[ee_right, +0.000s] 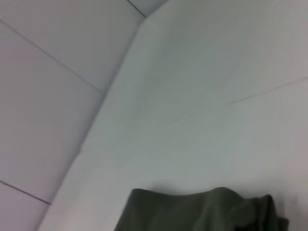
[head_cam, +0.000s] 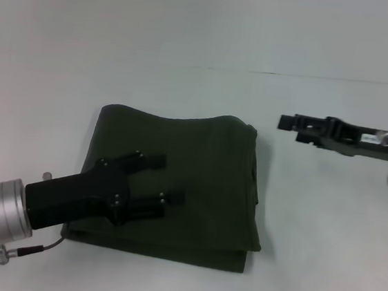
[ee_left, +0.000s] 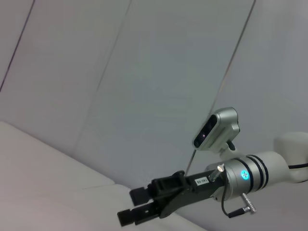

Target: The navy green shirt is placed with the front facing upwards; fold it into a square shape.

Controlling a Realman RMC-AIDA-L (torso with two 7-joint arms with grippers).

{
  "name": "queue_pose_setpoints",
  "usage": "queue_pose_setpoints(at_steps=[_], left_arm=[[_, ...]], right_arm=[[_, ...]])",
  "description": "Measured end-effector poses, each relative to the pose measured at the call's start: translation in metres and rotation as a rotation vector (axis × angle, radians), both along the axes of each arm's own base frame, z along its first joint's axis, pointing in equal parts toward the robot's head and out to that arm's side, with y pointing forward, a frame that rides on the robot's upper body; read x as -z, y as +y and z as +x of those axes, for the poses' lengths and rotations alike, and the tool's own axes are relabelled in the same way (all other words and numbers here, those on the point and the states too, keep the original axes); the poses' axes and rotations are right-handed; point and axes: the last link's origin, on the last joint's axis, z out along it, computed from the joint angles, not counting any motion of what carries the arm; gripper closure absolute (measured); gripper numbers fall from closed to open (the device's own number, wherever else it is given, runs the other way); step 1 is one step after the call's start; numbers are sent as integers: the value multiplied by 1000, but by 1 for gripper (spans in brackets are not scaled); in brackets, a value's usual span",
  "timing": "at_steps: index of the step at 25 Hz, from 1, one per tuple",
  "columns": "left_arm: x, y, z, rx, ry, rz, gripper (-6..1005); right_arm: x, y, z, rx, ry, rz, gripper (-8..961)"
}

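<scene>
On the white bench lies one navy green shirt, already folded into a thick, roughly square packet with several layers showing along its near and right edges. No lettering or neck label can be seen on the folded cloth. It sits left of centre in the head view, and one edge of it also shows in the right wrist view.

Two arms are in sight, one pincer each. The left pincer hangs over the near left part of the shirt, its two black fingers spread apart with nothing between them; whether they touch the cloth cannot be told. A green ring light glows on the silver wrist behind it.

The right pincer is held off to the right of the shirt, apart from it, pointing toward it. From the left wrist view its two fingers stand parted and bare. A small white label sits on its black body, too small to read, and a blue light shows on its wrist.
</scene>
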Motion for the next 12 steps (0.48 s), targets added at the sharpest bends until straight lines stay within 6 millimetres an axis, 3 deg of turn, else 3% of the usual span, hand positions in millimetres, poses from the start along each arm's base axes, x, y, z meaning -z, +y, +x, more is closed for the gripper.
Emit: queue_pose_setpoints(at_steps=[2, 12], left_arm=[[0, 0, -1, -4, 3, 3, 111], [1, 0, -2, -8, 7, 7, 112]], right_arm=[[11, 2, -4, 11, -10, -15, 166], [52, 6, -20, 37, -27, -19, 164]])
